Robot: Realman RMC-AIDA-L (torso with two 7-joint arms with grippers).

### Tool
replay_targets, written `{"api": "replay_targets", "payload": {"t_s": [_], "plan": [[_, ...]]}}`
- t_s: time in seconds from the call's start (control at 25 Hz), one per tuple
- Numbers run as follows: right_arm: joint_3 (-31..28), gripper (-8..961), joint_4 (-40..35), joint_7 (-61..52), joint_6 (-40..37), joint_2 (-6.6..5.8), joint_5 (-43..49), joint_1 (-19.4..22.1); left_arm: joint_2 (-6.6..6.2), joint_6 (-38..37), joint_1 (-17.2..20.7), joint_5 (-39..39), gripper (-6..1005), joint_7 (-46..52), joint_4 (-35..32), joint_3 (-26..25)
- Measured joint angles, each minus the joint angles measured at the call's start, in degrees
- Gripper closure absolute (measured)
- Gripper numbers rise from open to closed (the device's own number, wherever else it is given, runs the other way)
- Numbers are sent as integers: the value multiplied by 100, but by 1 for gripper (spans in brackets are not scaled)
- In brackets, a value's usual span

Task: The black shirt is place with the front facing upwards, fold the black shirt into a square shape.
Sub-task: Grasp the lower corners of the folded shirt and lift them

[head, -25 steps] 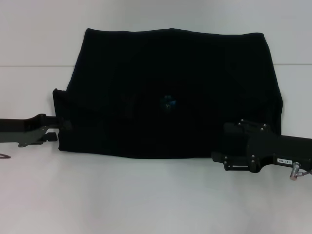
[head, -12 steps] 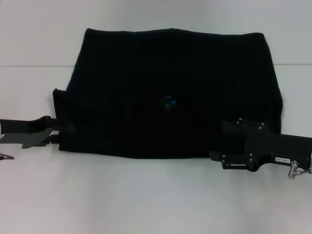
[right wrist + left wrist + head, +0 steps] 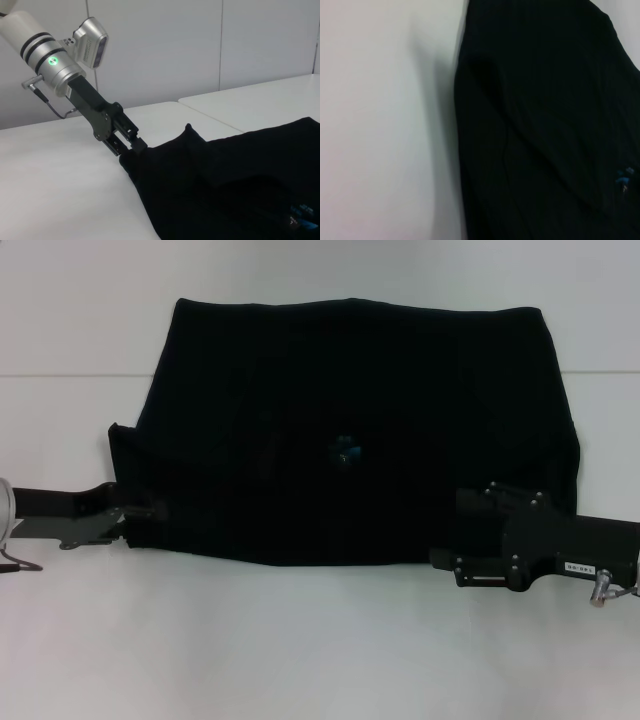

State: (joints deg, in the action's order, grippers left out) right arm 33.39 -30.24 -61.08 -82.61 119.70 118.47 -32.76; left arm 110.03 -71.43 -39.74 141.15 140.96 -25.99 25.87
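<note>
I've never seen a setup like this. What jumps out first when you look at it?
A big black shirt fills the middle of the white table, partly folded, with a small blue label showing near its centre. Two dark robot arms reach in from the sides: the left gripper meets the shirt's near left corner, and the right gripper sits over its near right corner.

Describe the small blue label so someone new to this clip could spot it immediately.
Start at the white table and find the black shirt spread across its middle, between the left gripper at one edge and the right gripper at the other. Near the shirt's centre sits the blue label, the only coloured speck on the dark cloth.
</note>
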Motion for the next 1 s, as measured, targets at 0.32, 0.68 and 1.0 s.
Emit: {"api": "replay_targets", "payload": {"t_s": [0.32,0.68,1.0], "plan": [[-18,13,1,0,-27,0,0,34,-28,-28,-7,0,526,38,-35,262],[-64,16,-79,-317,-44,-22,1,84,-26,-48,-5,0,879,19,-38,401],[0,19,-1672,-4492,-270,-492,672,-5,-32,-160,-40,0,967,23,-98,492]]}}
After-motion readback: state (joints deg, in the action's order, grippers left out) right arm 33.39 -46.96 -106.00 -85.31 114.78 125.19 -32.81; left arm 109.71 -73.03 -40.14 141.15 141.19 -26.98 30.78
